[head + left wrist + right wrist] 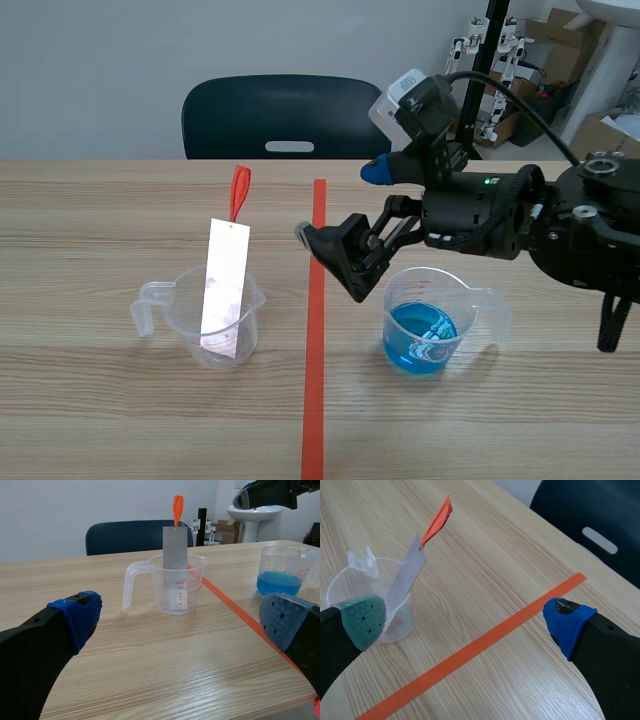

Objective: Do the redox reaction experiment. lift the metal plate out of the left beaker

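The desk carries two clear beakers on either side of an orange tape line. The right arm hangs above the right beaker, which holds blue liquid. Its gripper has its fingers spread wide, apart from the plate. The left beaker holds the metal plate, which leans upright with an orange tag on top. The left gripper faces this beaker, its fingers wide.

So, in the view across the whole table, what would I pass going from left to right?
A clear plastic beaker holding the grey metal plate with its red tag → the orange-red tape line → the right arm's open black claw → a clear plastic beaker of blue liquid.
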You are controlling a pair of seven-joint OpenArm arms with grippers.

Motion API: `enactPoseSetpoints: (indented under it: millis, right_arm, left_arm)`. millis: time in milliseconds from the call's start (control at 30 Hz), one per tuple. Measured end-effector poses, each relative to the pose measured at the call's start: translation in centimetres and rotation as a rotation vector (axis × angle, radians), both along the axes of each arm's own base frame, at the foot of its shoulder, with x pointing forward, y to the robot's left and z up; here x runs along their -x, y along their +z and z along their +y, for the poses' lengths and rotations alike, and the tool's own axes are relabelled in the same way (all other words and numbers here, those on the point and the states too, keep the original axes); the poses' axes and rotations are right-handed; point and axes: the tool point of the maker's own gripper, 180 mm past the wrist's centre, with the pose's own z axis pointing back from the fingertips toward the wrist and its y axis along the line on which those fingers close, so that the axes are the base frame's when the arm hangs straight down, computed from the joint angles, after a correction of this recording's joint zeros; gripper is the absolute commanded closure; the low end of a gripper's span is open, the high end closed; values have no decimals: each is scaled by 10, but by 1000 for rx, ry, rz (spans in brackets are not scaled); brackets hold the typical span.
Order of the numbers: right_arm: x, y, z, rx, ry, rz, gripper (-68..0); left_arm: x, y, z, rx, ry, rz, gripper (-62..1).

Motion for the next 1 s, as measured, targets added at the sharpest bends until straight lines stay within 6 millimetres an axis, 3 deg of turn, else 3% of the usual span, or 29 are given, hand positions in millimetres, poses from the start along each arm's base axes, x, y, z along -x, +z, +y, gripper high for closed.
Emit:
enactPoseSetpoints:
  millis: [200,633,1000]
  right_arm:
    - [-1,-16,20,-4,29,63,-679]
    - [3,-22,69,-18,128,92,-679]
    - [-7,-38,84,-21,110,136,-679]
  left_arm:
    - [0,0,0,0,0,0,-623]
    - [0,0,0,0,0,0,-623]
    - [0,0,0,0,0,0,-623]
